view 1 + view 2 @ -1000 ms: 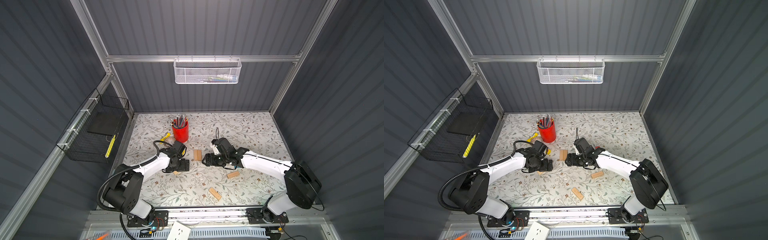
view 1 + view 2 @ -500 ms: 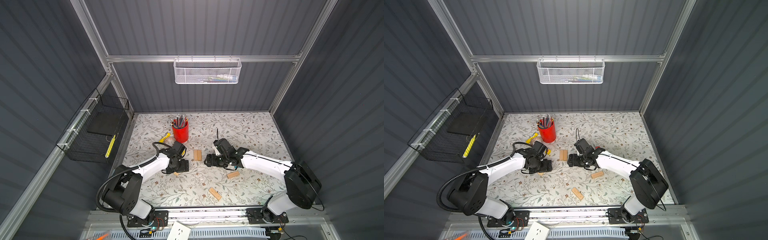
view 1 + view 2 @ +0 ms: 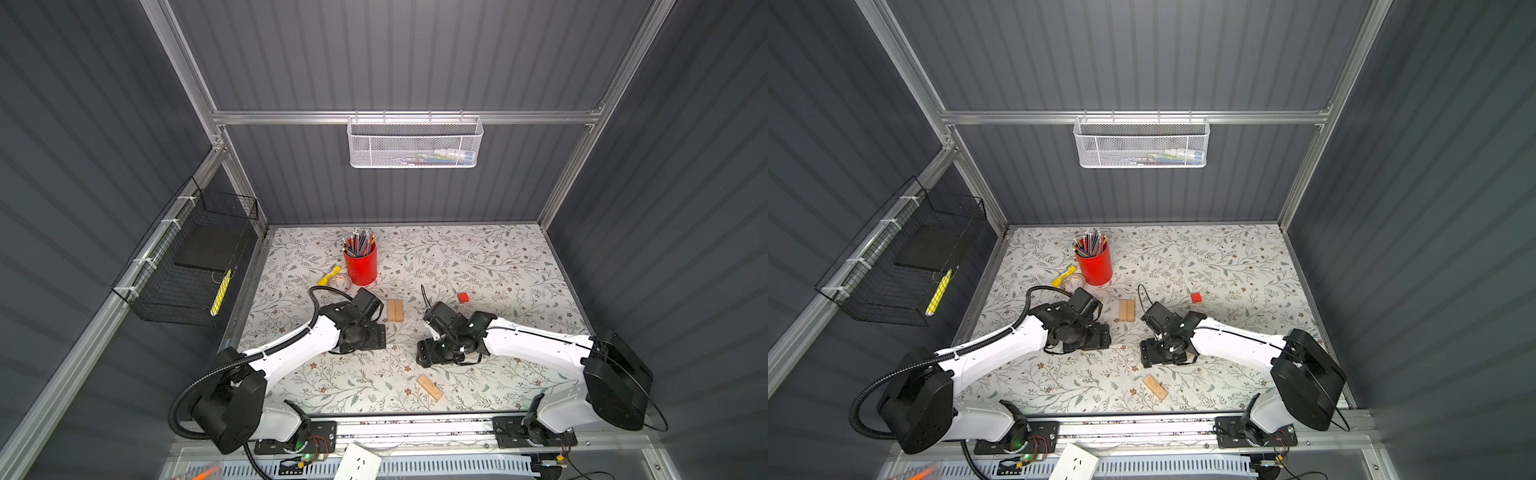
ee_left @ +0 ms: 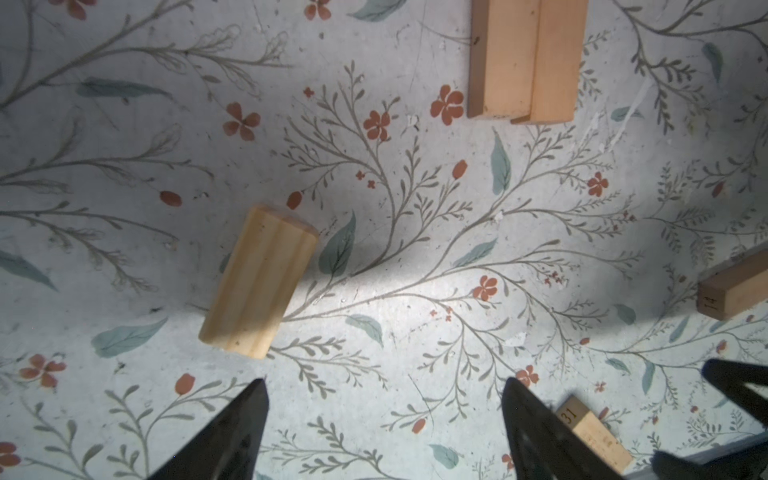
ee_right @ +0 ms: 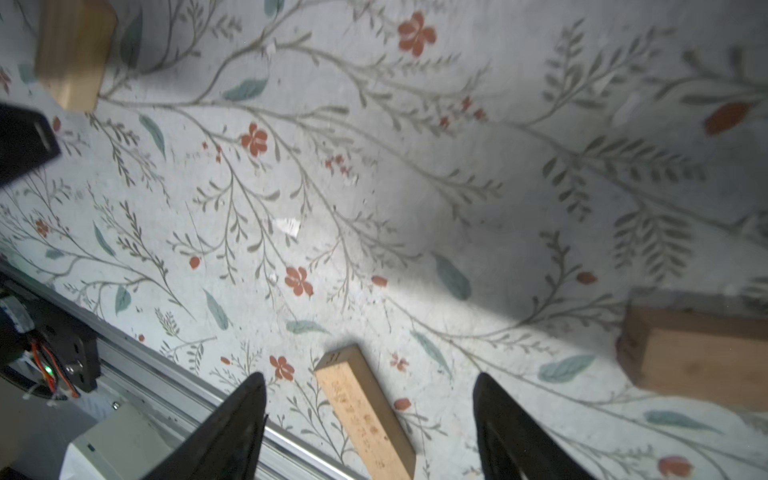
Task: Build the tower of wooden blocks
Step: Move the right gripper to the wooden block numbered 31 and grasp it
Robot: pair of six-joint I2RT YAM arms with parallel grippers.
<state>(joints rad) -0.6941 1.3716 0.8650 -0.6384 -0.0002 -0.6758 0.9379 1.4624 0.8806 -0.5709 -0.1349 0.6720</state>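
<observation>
Item: wood block tower, unbuilt. Change noted: over the last second the right gripper point(image 5: 370, 376) has drawn back from the middle of the table point(image 3: 498, 266) toward the front rail, uncovering a red block point(image 3: 463, 297) that its arm hid before. The left gripper point(image 4: 384, 386) has slid slightly frontward too. Both sets of jaws stand spread and empty. Bearing on the task: judged a fetch step, each arm going for a fresh piece rather than placing one. Stock: pair of planks point(image 3: 395, 311) lying flat, side by side and touching, between the two grippers toward the back (the likely base course; nothing rests on it yet). Loose plank point(image 4: 259, 282) on the table ahead of the left fingers, askew, untouched. Numbered plank point(image 5: 365, 411) near the front rail, lying below the gap of the right jaws, not pinched. Side plank point(image 5: 698, 357) apart from it, also untouched. No teal or yellow block in view. Containers: red cup point(image 3: 360, 270), upright toward the back left, full of pencils. White mesh basket point(image 3: 374, 145) hung on the back rail, contents too blurred to name. Black wire basket point(image 3: 174, 303) on the left wall, holding a dark flat slab point(image 3: 208, 249) and a yellow strip point(image 3: 220, 286). None holds a block.
</observation>
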